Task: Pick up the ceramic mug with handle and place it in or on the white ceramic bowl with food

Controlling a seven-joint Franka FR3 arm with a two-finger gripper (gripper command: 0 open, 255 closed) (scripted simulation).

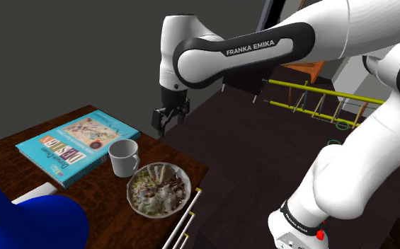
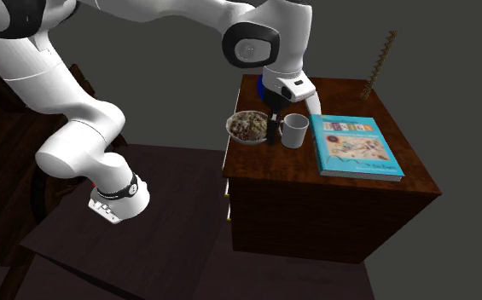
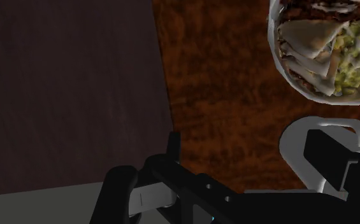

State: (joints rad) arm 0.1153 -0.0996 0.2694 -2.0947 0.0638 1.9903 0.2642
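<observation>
A white mug (image 1: 124, 157) stands on the dark wooden table (image 1: 171, 157), next to a white bowl (image 1: 158, 188) heaped with food. My black gripper (image 1: 165, 126) hangs above the table's far edge, just beyond the mug, fingers pointing down. In the second exterior view the gripper (image 2: 273, 129) sits between the bowl (image 2: 247, 126) and the mug (image 2: 295, 130). In the wrist view the gripper (image 3: 248, 156) is open, with only bare table (image 3: 223, 83) between its fingers; the mug (image 3: 291, 143) lies partly behind one finger and the bowl (image 3: 328, 51) is beyond it.
A teal book (image 1: 78, 147) lies flat beside the mug on the side away from the bowl. A large blue object (image 1: 21, 219) fills the shoulder view's lower left. A yellow rack (image 1: 318, 102) stands on the dark floor behind. White drawer handles sit below the table's edge.
</observation>
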